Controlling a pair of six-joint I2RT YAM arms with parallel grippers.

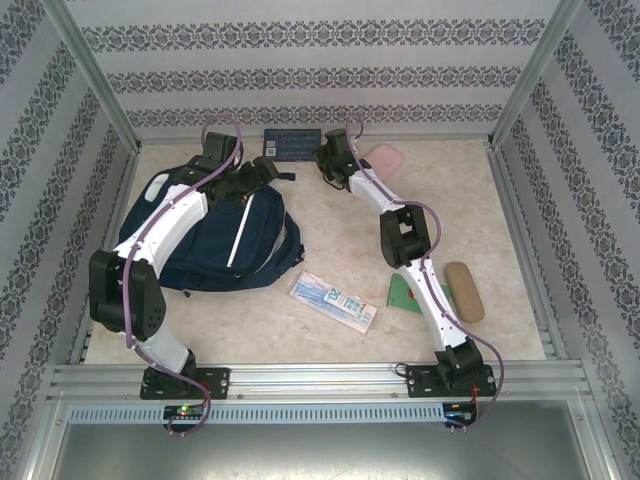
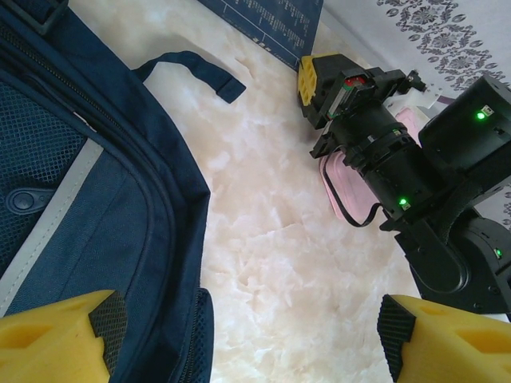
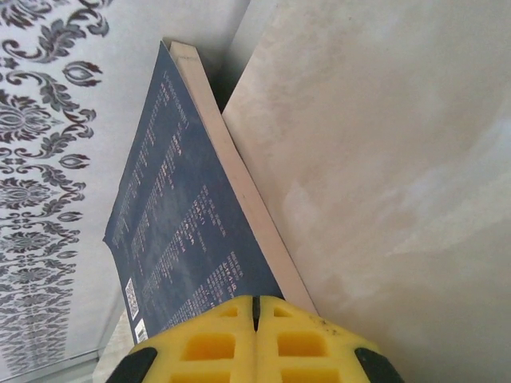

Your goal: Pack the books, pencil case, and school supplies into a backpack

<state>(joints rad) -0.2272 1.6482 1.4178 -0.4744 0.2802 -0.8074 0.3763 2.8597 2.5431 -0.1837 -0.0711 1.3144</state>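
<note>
The navy backpack lies flat at the left, also in the left wrist view. My left gripper hovers at its top right edge, open and empty, one finger over fabric, the other over bare table. A dark blue book leans against the back wall. My right gripper is shut, its tips pinching the book's near edge between them. The pink pencil case lies behind the right arm. The school supplies packet and a small green book lie at the front.
A tan oblong case lies at the right, beside the right arm's base. Patterned walls close in the back and sides. A metal rail runs along the near edge. A backpack strap trails toward the blue book.
</note>
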